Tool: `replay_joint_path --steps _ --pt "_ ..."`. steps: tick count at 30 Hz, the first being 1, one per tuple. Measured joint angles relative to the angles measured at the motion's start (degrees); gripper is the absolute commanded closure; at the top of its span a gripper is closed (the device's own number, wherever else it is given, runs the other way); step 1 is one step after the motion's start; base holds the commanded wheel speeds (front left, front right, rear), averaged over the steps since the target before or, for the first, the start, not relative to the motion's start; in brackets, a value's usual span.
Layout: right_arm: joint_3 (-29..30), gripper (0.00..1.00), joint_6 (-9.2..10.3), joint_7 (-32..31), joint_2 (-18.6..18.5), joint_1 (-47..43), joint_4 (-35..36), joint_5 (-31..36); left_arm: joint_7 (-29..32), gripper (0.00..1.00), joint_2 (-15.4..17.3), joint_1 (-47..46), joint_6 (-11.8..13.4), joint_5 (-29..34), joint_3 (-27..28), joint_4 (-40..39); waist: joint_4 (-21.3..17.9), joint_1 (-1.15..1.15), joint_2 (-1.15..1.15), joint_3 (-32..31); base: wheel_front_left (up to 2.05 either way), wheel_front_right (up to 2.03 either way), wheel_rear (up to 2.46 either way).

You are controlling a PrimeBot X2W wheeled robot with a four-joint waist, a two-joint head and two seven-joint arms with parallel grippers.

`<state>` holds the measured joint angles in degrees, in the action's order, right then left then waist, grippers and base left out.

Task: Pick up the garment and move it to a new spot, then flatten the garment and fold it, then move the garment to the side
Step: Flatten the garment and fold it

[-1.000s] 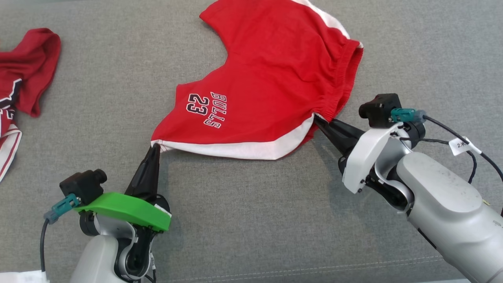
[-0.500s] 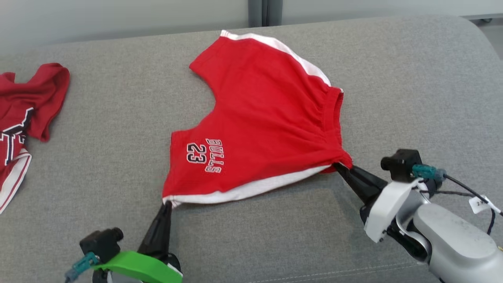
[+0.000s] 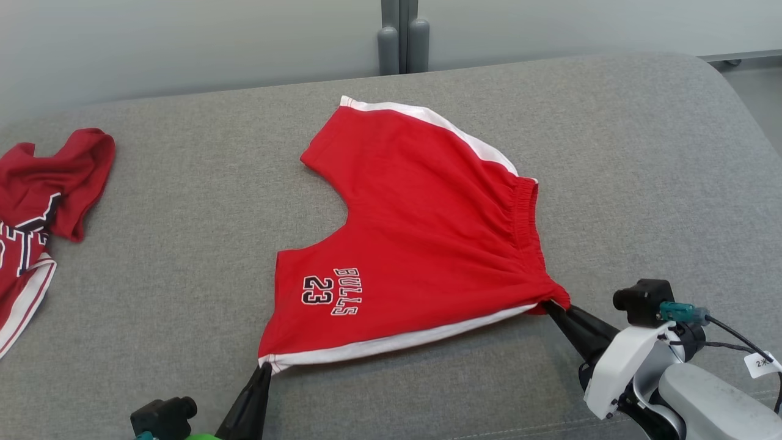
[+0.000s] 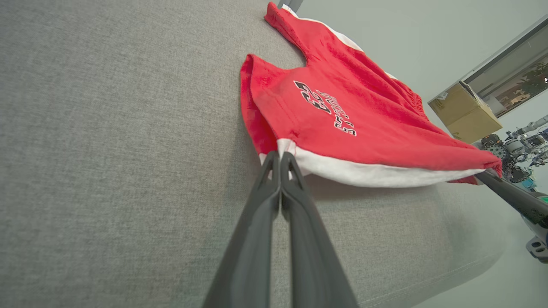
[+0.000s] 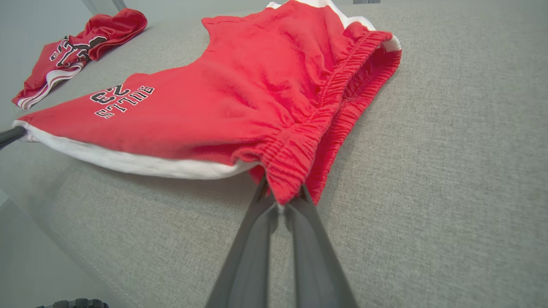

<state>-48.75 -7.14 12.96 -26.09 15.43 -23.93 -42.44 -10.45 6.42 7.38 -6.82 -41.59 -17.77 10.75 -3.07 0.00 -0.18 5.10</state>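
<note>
Red shorts [image 3: 427, 244] taut between left claw [image 3: 264, 368], right claw [image 3: 548, 304]; near cushion [image 3: 611, 153] edge

The shorts [image 3: 421, 244] lay in the middle of the cushion [image 3: 183, 256], waistband to the right, leg openings to the left. The left end effector [image 3: 264, 368] was clamped on the near-left hem corner, the right end effector [image 3: 553, 308] on the near-right waistband corner. The near edge ran between them, slightly off the surface. A second garment [image 3: 43, 201] lay at the far left, well apart. A post [image 3: 401, 36] stood behind the cushion's far edge.
</note>
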Motion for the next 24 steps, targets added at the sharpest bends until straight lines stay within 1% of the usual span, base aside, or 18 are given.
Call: replay_joint_path --steps 5,10,12,13,14,15,16,17,18,19,20,21,24 --pt "-1.71 1.00 0.00 0.19 0.78 -1.01 -0.81 0.18 0.41 1.00 -0.03 0.02 0.00 -0.32 -0.48 1.52 0.04 0.00 0.00 -0.09 0.00 0.00 0.00" --pt "-3.21 1.00 -0.01 0.21 0.83 -1.26 -2.63 1.78 0.91 1.00 -0.12 0.02 0.00 -0.58 -0.93 1.91 -0.02 0.00 0.00 -0.25 0.00 0.00 0.00" --pt "-3.34 0.90 -0.01 0.47 0.93 -1.58 -2.97 2.07 0.91 1.00 -0.11 0.02 0.00 -0.58 -0.96 1.99 -0.11 0.00 0.00 -0.32 0.00 0.00 0.00" --pt "-3.46 0.83 -0.01 0.67 0.94 -1.69 -3.10 2.22 0.91 1.00 -0.11 0.02 0.00 -0.58 -0.96 2.02 -0.16 0.00 0.00 -0.34 0.00 0.00 0.00" --pt "-3.50 0.64 -0.01 0.68 0.96 -1.80 -3.24 2.52 0.91 1.00 -0.11 0.02 -0.01 -0.58 -0.97 2.04 -0.22 0.00 0.00 -0.37 0.00 0.00 0.00" --pt "-3.58 0.50 -0.01 0.69 0.96 -1.85 -3.41 2.96 0.91 1.00 -0.11 0.02 -0.01 -0.58 -0.97 2.07 -0.28 0.00 0.00 -0.38 0.00 0.00 0.00" --pt "-3.67 0.07 -0.01 0.70 0.92 -1.85 -3.58 3.52 0.91 1.00 -0.10 0.02 -0.01 -0.58 -0.96 2.11 -0.35 0.00 0.00 -0.38 0.00 0.00 0.00" --pt "-3.78 0.00 -0.01 0.70 0.83 -1.85 -3.74 4.08 0.91 1.00 -0.08 0.02 -0.01 -0.58 -0.96 2.14 -0.43 0.00 0.00 -0.38 0.00 0.00 0.00" --pt "-3.78 0.00 -0.01 0.70 0.78 -1.85 -3.89 4.41 0.91 0.93 -0.03 0.02 -0.01 -0.57 -0.94 2.15 -0.51 0.00 0.00 -0.37 0.00 0.00 0.00" --pt "-3.74 0.00 0.00 0.71 0.73 -1.87 -4.00 4.52 0.90 0.55 0.03 0.02 -0.01 -0.56 -0.93 2.15 -0.59 0.00 0.00 -0.35 0.00 0.00 0.00" --pt "-3.67 0.00 0.00 0.71 0.66 -1.90 -4.07 4.60 0.90 0.34 0.10 0.02 -0.01 -0.51 -0.89 2.14 -0.68 0.00 0.00 -0.32 0.00 0.00 0.00" --pt "-3.57 0.00 0.01 0.71 0.62 -1.92 -4.10 4.69 0.83 0.00 0.21 0.02 -0.01 -0.47 -0.79 2.09 -0.77 0.00 0.00 -0.29 0.00 0.00 0.00" --pt "-3.34 0.00 0.10 0.91 0.54 -1.94 -4.07 5.24 0.40 0.00 0.71 0.02 -0.01 -0.38 0.08 1.69 -1.14 0.00 0.00 -0.17 0.00 0.00 0.00"
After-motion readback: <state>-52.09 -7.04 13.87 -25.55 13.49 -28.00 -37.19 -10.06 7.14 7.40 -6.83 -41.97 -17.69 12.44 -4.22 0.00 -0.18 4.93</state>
